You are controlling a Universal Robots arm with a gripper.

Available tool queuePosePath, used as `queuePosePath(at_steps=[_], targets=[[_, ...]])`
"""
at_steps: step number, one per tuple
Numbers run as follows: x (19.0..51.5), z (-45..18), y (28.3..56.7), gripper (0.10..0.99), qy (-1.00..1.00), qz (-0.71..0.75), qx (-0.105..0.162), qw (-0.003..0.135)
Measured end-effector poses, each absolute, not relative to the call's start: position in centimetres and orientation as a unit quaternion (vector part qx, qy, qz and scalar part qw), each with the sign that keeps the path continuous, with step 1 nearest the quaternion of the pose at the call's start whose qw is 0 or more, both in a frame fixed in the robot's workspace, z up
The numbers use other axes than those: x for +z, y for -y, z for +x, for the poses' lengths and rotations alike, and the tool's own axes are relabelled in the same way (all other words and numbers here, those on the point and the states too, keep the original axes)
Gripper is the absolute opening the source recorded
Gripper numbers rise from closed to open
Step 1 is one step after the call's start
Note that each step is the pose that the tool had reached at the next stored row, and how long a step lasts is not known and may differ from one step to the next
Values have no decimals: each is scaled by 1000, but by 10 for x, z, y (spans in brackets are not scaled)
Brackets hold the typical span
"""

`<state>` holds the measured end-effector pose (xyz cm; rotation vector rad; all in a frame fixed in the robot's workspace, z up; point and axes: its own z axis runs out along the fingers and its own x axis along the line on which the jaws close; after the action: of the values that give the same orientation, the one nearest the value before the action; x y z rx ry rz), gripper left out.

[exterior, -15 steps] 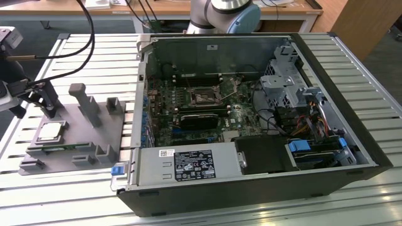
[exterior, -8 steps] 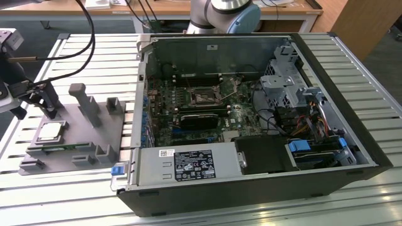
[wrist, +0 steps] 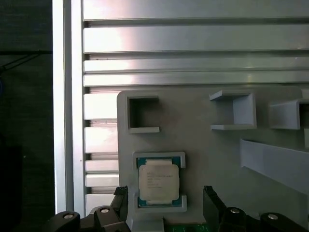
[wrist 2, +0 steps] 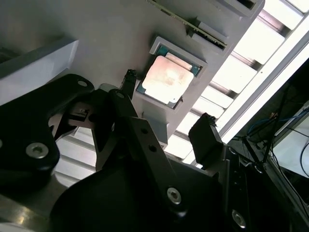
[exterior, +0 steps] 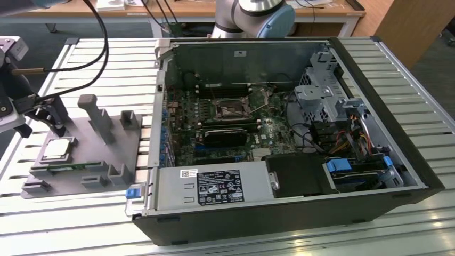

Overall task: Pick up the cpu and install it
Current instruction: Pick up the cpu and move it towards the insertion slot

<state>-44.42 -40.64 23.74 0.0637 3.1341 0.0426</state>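
The cpu [exterior: 57, 149], a small square chip with a shiny metal top, lies flat in a framed pocket of the grey holder plate [exterior: 106, 154] at the exterior view's left. It also appears in both wrist views: cpu [wrist 2: 166, 79], cpu [wrist: 158, 181]. My gripper [exterior: 40, 125] hovers just above it, open and holding nothing. One black fingertip [wrist: 120, 200] stands on one side of the chip and the other fingertip [wrist: 211, 203] on the opposite side. The gripper [wrist 2: 166, 111] is clear of the chip. The motherboard socket [exterior: 231, 111] sits inside the open computer case.
The open computer case [exterior: 284, 133] takes up the middle and the exterior view's right, on a slatted metal table [exterior: 85, 58]. Grey upright posts [exterior: 96, 114] rise from the holder plate beside the chip. A green memory stick [exterior: 64, 168] lies in the plate near the cpu.
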Motion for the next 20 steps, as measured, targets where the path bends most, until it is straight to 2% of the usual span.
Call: queuePosePath(at_steps=[20], targets=[[214,-447,407,718,-1000,-2,14,3]])
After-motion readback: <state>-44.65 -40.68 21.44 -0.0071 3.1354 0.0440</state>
